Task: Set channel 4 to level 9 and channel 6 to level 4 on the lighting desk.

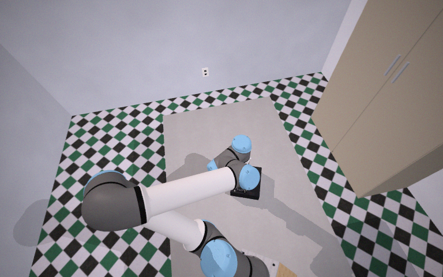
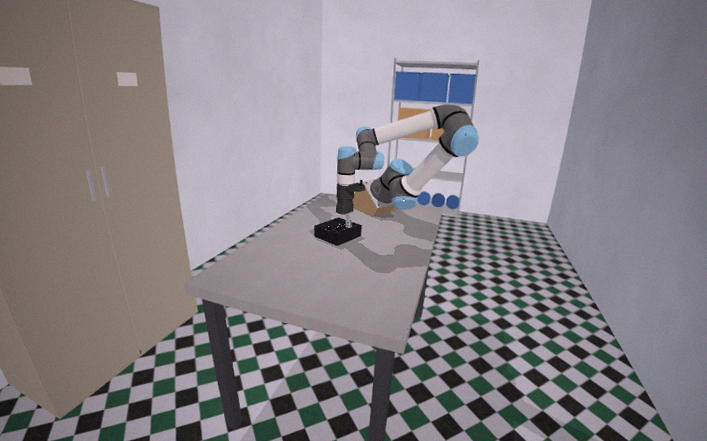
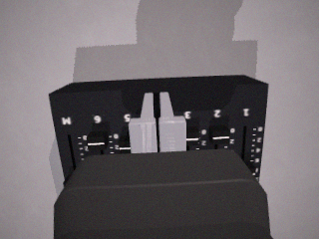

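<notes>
The black lighting desk (image 1: 255, 196) (image 2: 328, 236) (image 3: 95, 106) stands on the table. My gripper (image 2: 347, 225) (image 3: 157, 108) is shut, pointing down at the desk with its fingertips between the labels 5 and 3, over channel 4's place. Its fingers hide channel 4's label and cap; I see nothing held. The channel 6 cap (image 3: 97, 138) shows its line between marks 0 and 2. The channel 5 cap (image 3: 125, 146) is partly covered. The caps of channel 3 (image 3: 191, 136) and channel 2 (image 3: 220, 134) stand near their low ends. The channel 1 and M caps are hidden.
The grey table (image 1: 209, 130) (image 2: 305, 283) bears the desk and arm base. A wooden-coloured block (image 1: 286, 270) (image 2: 369, 203) is near the base. In the top view the forearm passes over the desk's left side. A beige cabinet (image 1: 369, 107) (image 2: 84, 192) stands beside the table.
</notes>
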